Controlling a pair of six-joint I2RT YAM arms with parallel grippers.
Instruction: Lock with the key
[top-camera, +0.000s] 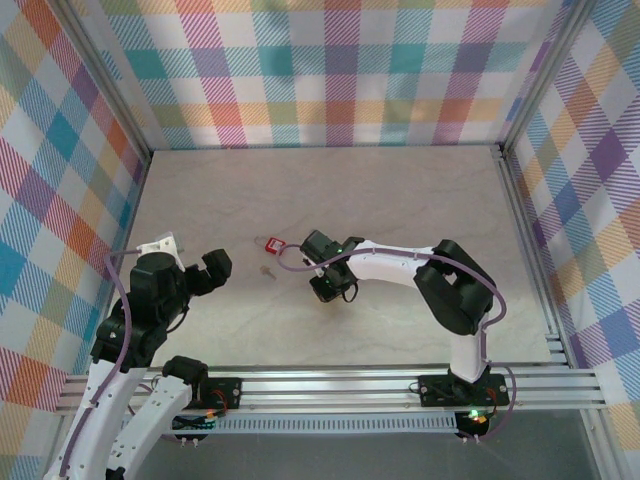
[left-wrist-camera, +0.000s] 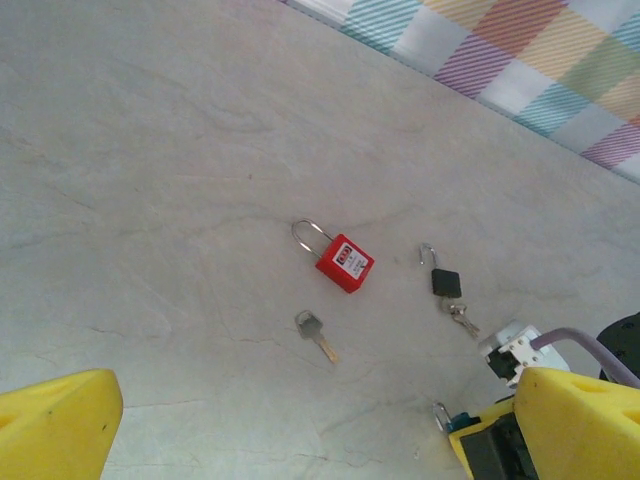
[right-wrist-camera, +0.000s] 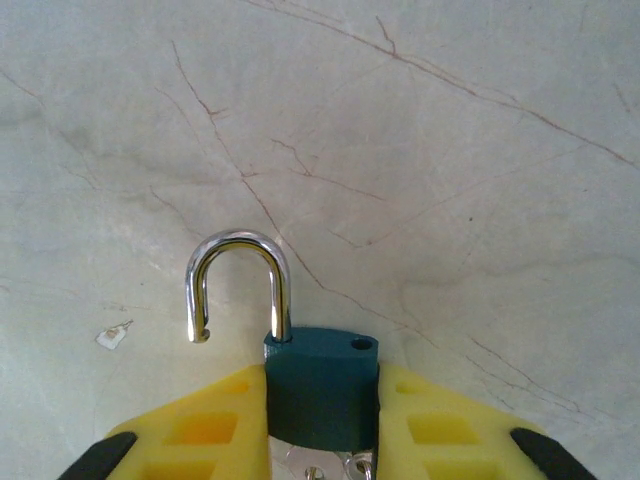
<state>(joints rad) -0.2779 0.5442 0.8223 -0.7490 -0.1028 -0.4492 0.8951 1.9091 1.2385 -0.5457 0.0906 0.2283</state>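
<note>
1. Key (left-wrist-camera: 315, 334) lies flat on the table (left-wrist-camera: 150, 150), just below the red lock (left-wrist-camera: 345, 262) at the middle of the left wrist view, touching nothing.
2. Right pincer (top-camera: 328, 285) is clamped on the blue lock (right-wrist-camera: 320, 385). A yellow finger (right-wrist-camera: 210, 430) sits flush against each side of the body at the bottom centre of its own view. The shackle (right-wrist-camera: 238, 265) stands up with one end free.
3. Left pincer (top-camera: 207, 272) gapes wide with nothing in it, at the lower left of the top view.
4. To my eye the step is steadying a lock body so a key can be worked. The grip wants to sit square and firm, with the shackle's hole left uncovered.
5. The key looks thin and the tabletop smooth, so I reckon it will skid. The free pincer should come straight down and close across the key's narrow width.
6. Black lock (left-wrist-camera: 446, 280) sits to the right of the red one, so any reach should steer around both.
</note>
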